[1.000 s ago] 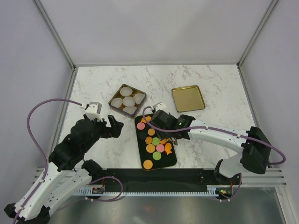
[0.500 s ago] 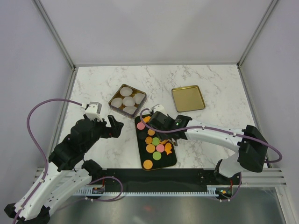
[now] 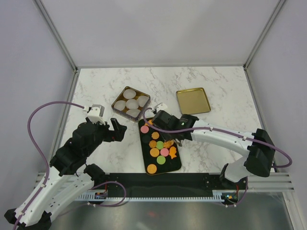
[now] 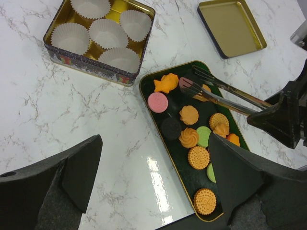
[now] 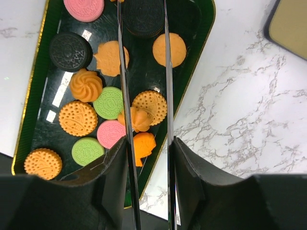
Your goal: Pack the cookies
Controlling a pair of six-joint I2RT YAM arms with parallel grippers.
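Observation:
The cookies (image 3: pixel 154 152) lie on a dark green tray (image 3: pixel 146 163); round, swirl and fish shapes in orange, pink, green and black show in the right wrist view (image 5: pixel 111 102). My right gripper (image 5: pixel 147 158) is shut on metal tongs (image 5: pixel 123 86). The tong arms reach to the tray's far end and straddle a black cookie (image 5: pixel 144 17). From the left wrist view the tongs (image 4: pixel 216 93) end beside an orange fish cookie (image 4: pixel 166 83). My left gripper (image 4: pixel 153 143) hangs open over bare marble left of the tray, holding nothing.
A square tin (image 3: pixel 130 102) with several white paper cups (image 4: pixel 109 32) stands just beyond the tray's far left corner. Its gold lid (image 3: pixel 193 100) lies upside down to the right. Metal frame posts and walls bound the table.
The right arm has shifted slightly toward the tray's far end and its fingers have squeezed the tongs narrower. The left arm has not moved.

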